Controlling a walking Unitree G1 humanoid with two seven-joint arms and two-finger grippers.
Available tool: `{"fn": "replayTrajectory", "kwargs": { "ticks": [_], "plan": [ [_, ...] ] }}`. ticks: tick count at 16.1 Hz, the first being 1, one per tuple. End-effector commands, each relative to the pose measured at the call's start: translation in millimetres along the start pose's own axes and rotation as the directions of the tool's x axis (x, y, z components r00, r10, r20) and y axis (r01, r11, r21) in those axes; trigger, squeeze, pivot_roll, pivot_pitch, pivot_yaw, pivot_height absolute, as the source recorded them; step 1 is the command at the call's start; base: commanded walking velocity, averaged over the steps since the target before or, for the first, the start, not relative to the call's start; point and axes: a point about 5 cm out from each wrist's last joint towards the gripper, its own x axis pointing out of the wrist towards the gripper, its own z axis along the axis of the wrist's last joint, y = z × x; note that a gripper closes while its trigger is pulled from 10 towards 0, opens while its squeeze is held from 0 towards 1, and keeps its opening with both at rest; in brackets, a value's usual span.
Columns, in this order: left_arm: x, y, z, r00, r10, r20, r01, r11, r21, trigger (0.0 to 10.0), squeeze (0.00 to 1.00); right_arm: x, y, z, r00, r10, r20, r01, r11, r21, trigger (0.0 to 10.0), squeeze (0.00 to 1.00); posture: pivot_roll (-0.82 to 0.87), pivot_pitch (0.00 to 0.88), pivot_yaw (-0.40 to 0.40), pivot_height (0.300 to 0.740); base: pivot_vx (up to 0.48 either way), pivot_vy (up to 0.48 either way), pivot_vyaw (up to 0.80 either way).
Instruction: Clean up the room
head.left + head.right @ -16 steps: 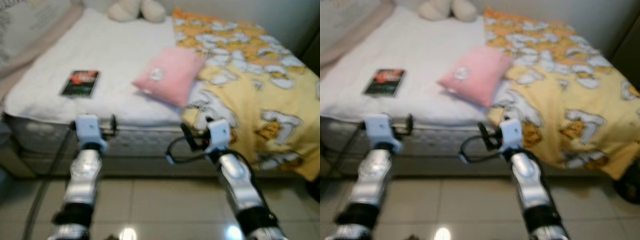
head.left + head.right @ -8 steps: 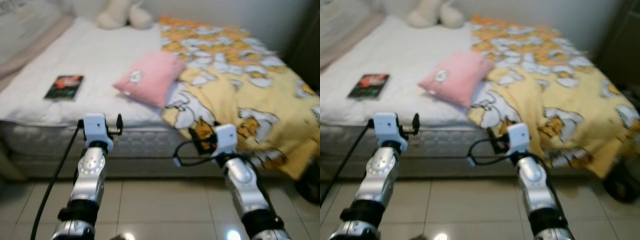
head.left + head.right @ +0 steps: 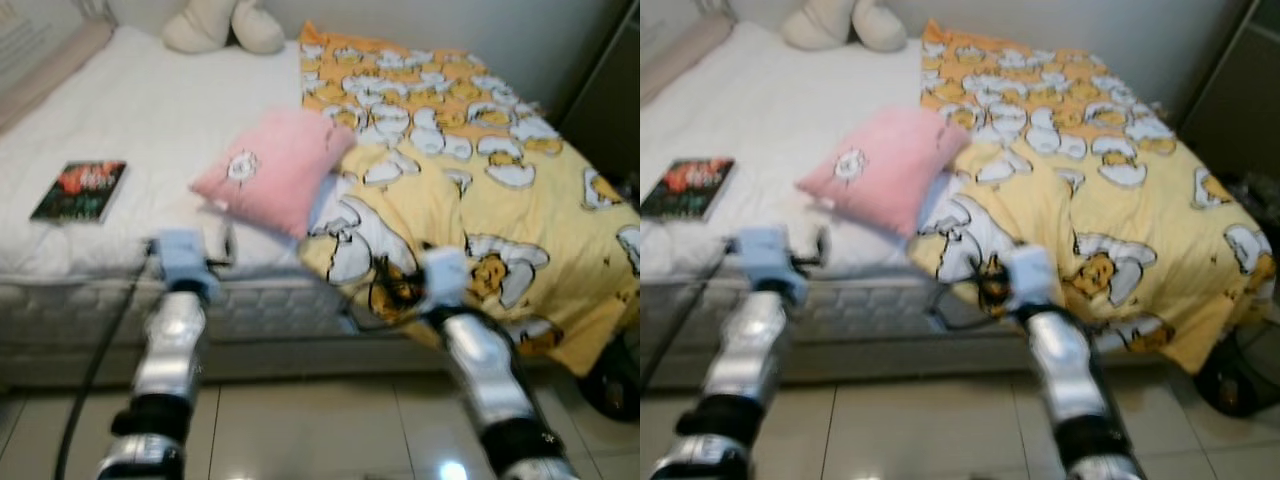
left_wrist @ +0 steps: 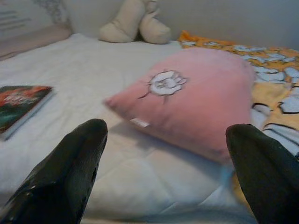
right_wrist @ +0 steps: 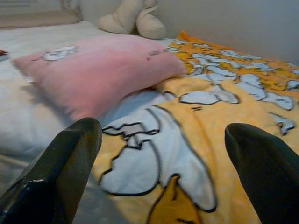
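A pink pillow (image 3: 268, 172) lies near the middle of the bed, on the white sheet (image 3: 150, 120), and its right edge overlaps a rumpled yellow cartoon-print blanket (image 3: 470, 170). A dark book (image 3: 80, 190) rests on the sheet to the left. At the head of the bed sits a cream plush toy (image 3: 215, 25). Both arms reach toward the bed's near edge. My left gripper (image 4: 166, 135) is open and empty, facing the pillow from just short of the mattress edge. My right gripper (image 5: 163, 135) is open and empty too, over the blanket's near fold beside the pillow.
The mattress side (image 3: 260, 310) rises from a tiled floor (image 3: 300, 420). A black cable (image 3: 90, 370) runs along my left arm. A dark cabinet (image 3: 600, 90) stands at the right, with a dark object (image 3: 615, 385) on the floor below the hanging blanket corner.
The camera has moved nearer to the bed and to the right, so the book and pillow sit further left in view. Both arms stay raised in front, with the grippers open.
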Motion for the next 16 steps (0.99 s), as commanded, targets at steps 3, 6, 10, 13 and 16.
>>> {"fn": "replayTrajectory", "kwargs": {
  "ticks": [3, 6, 10, 13, 16],
  "plan": [
    [2.3, 11.9, 3.7, 1.000, 0.007, 0.010, -0.008, 0.999, 0.042, 10.0, 0.00, 6.1, 4.1, 4.2, 1.000, -0.014, 0.017, 0.013, 0.999, 0.046, 10.0, 0.00, -0.02, 0.016, -0.046, 0.740, 0.472, 0.000, 0.00],
    [6.3, 14.2, 9.6, 1.000, -0.013, 0.022, 0.011, 0.997, 0.075, 10.0, 0.00, 8.1, 3.8, 4.5, 1.000, -0.016, 0.015, 0.015, 0.999, 0.050, 10.0, 0.00, -0.01, 0.007, -0.042, 0.740, 0.285, 0.386, 0.00],
    [10.5, 13.9, 12.6, 0.999, -0.043, 0.016, 0.041, 0.993, 0.113, 10.0, 0.00, 9.2, 4.4, 1.2, 1.000, -0.019, -0.006, 0.019, 0.998, 0.053, 10.0, 0.00, -0.01, 0.000, -0.031, 0.740, 0.278, 0.392, -0.78],
    [11.5, 6.8, 10.8, 0.997, -0.071, 0.005, 0.070, 0.989, 0.127, 10.0, 0.00, 8.0, 2.5, 0.4, 0.999, -0.039, 0.000, 0.039, 0.998, 0.038, 10.0, 0.00, -0.01, 0.000, -0.027, 0.740, 0.199, 0.236, -0.26],
    [12.0, 6.6, 13.3, 0.998, -0.054, 0.019, 0.052, 0.992, 0.117, 10.0, 0.00, 8.6, 1.5, 2.1, 0.999, -0.041, 0.010, 0.040, 0.999, 0.037, 10.0, 0.00, -0.02, 0.004, -0.030, 0.740, 0.310, 0.000, 0.00]
  ]
}}
